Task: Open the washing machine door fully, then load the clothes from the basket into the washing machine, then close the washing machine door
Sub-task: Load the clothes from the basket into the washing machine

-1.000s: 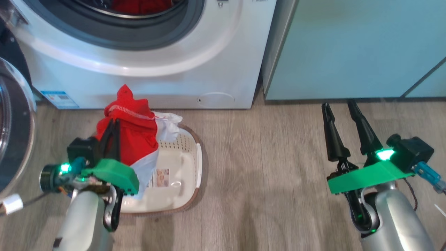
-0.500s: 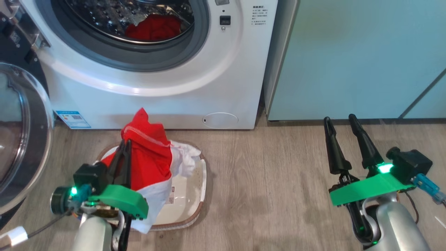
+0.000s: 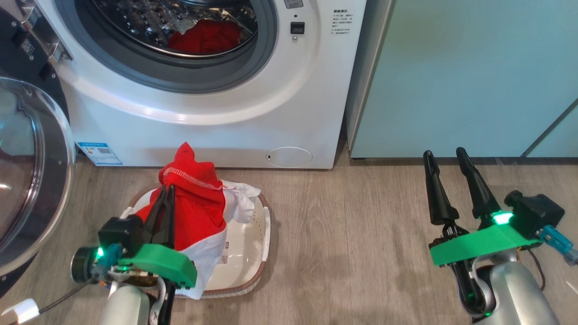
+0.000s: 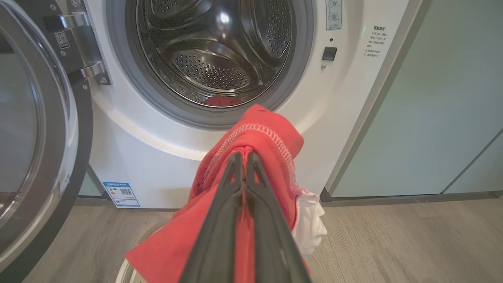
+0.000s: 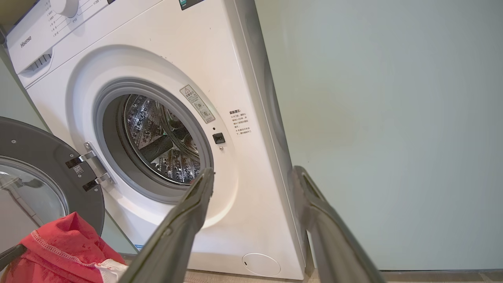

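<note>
The white washing machine [image 3: 216, 126] stands with its door [image 3: 31, 171] swung wide to the left, and one red garment [image 3: 205, 37] lies in the steel drum. My left gripper [image 3: 168, 189] is shut on the red clothes [image 3: 194, 203], which hang above the cream basket [image 3: 253, 253] with a white part drooping into it. In the left wrist view the shut gripper [image 4: 243, 155] pinches the clothes [image 4: 259, 133] by a stitched hem, in front of the drum opening. My right gripper [image 3: 445, 155] hovers open over the floor, holding nothing.
Pale teal cabinets [image 3: 465, 76] stand right of the washer. Between the basket and my right arm is wood-look floor [image 3: 352, 234]. The open door juts out on the left, near my left arm. A white plug and cable [image 3: 18, 311] lie at the lower left.
The head camera has tilted up, so more of the drum shows. My left gripper stays shut on the red clothes above the basket. The right gripper stays open in place.
</note>
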Controlling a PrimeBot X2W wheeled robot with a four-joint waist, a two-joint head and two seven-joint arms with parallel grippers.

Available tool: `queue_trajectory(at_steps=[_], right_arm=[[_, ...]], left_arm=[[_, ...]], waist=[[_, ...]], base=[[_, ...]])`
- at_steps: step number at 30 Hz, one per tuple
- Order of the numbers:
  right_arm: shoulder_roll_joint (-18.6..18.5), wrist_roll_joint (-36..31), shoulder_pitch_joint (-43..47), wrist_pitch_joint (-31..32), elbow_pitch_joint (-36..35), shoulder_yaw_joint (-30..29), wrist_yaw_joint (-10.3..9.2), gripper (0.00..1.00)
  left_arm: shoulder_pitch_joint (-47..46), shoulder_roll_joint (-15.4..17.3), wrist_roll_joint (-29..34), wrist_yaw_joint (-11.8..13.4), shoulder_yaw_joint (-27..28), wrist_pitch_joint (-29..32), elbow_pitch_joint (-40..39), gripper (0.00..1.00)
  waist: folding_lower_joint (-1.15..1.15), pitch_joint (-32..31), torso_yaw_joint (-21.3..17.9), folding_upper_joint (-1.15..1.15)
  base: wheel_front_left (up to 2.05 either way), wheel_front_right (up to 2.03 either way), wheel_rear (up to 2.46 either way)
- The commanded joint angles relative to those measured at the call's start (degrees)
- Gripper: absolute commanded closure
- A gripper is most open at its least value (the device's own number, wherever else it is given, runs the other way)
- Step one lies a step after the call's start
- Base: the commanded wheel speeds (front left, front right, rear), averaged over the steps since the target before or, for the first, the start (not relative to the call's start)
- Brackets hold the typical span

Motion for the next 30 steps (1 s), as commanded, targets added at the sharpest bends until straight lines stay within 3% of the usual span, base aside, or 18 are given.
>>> queue_trajectory(at_steps=[1, 18, 30], right_arm=[[0.3, -0.6, -0.4, -0.5, -2.1, 1.0, 0.0, 0.0], [0.5, -0.4, -0.4, -0.5, -2.1, 1.3, 0.0, 0.0], [0.5, -0.2, -2.1, -0.5, -2.9, 1.5, 0.0, 0.0]], left_arm=[[-1.4, 0.2, -0.4, 0.2, 1.4, -0.7, -2.3, 1.0], [-1.6, 0.2, -0.8, 0.7, 1.1, -0.7, -3.1, 1.0], [-6.3, 0.2, -0.1, 0.8, 2.6, -0.7, -4.3, 1.0]], waist=[[0.01, 0.0, 0.0, 0.0], [0.01, 0.6, -0.5, 0.0], [0.01, 6.2, -2.8, 0.0]], base=[[0.0, 0.0, 0.0], [0.0, 0.0, 0.0], [0.0, 0.0, 0.0]])
